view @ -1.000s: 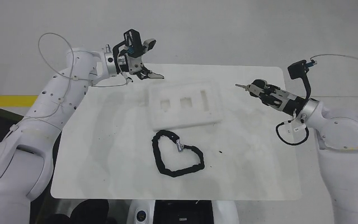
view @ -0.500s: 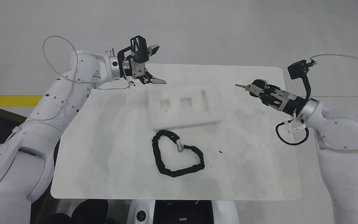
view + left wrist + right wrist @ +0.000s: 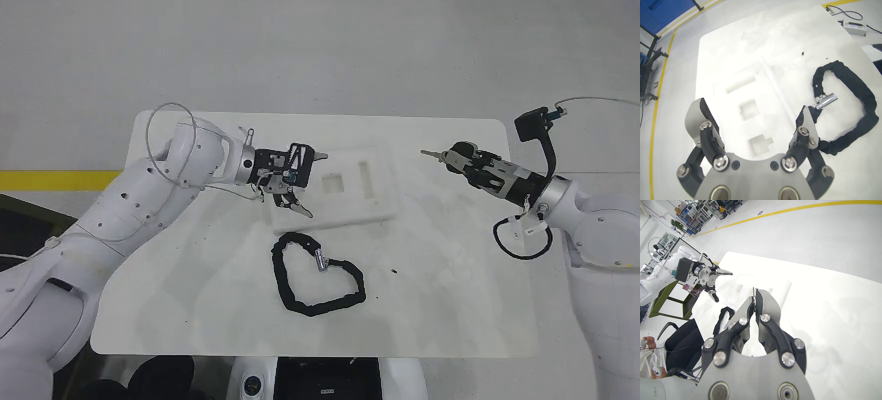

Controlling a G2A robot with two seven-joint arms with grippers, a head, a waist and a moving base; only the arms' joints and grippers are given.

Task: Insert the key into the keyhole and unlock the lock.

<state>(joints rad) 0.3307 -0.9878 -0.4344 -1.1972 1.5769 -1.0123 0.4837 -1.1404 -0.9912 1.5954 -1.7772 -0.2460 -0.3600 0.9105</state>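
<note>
Black-sleeved chain lock (image 3: 867, 98), likely limp, heavy: grip at rigid steel cylinder (image 3: 826, 102); left gripper (image 3: 753, 108) splayed, right gripper (image 3: 755, 298) pinching key (image 3: 430, 154).

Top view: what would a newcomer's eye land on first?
The black chain lock stands out, curled in a heart-like loop mid-table with a silver lock cylinder on it. Beside it, the left gripper hangs open over the white foam tray. Toward the table's right side, the right gripper is shut on a thin key, well apart from the lock.
</note>
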